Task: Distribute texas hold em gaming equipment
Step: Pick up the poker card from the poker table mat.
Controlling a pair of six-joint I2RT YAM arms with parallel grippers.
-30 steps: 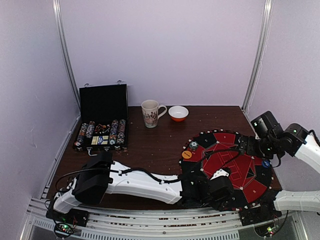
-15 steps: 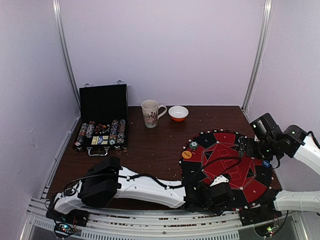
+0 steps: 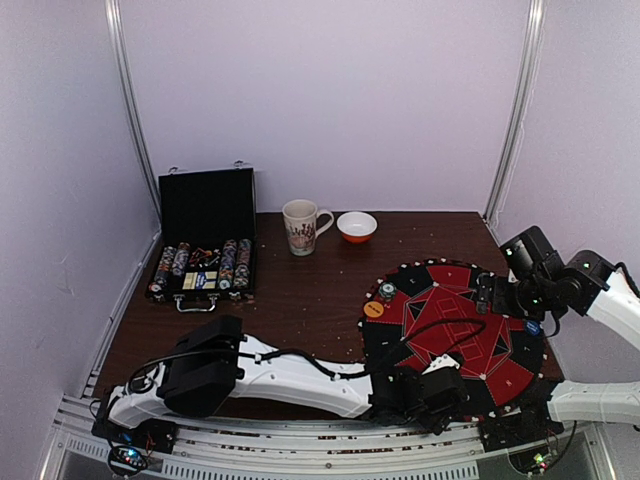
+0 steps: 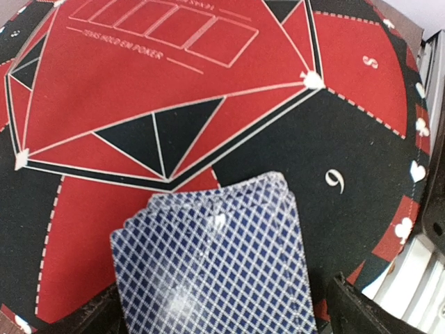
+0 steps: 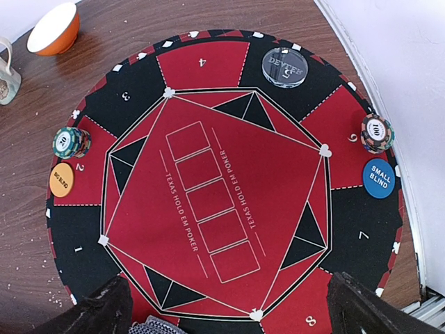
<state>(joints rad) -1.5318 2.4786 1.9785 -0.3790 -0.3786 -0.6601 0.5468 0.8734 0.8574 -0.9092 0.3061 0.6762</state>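
Deck (image 4: 215, 268) lies btwn L gripper (image 4: 226, 309) jaws – spread wide; R gripper (image 5: 233, 304) also spread

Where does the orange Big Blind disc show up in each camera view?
Top external: orange disc at the mat's left edge, by the green-white chip stack.
Left wrist: not in it.
Right wrist: left edge, under that stack.
Shared landmark: the red-and-black mat.

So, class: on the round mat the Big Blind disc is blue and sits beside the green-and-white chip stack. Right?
Not blue: the right wrist view shows the Big Blind disc is orange. It does sit on the round mat beside the green-and-white chip stack.
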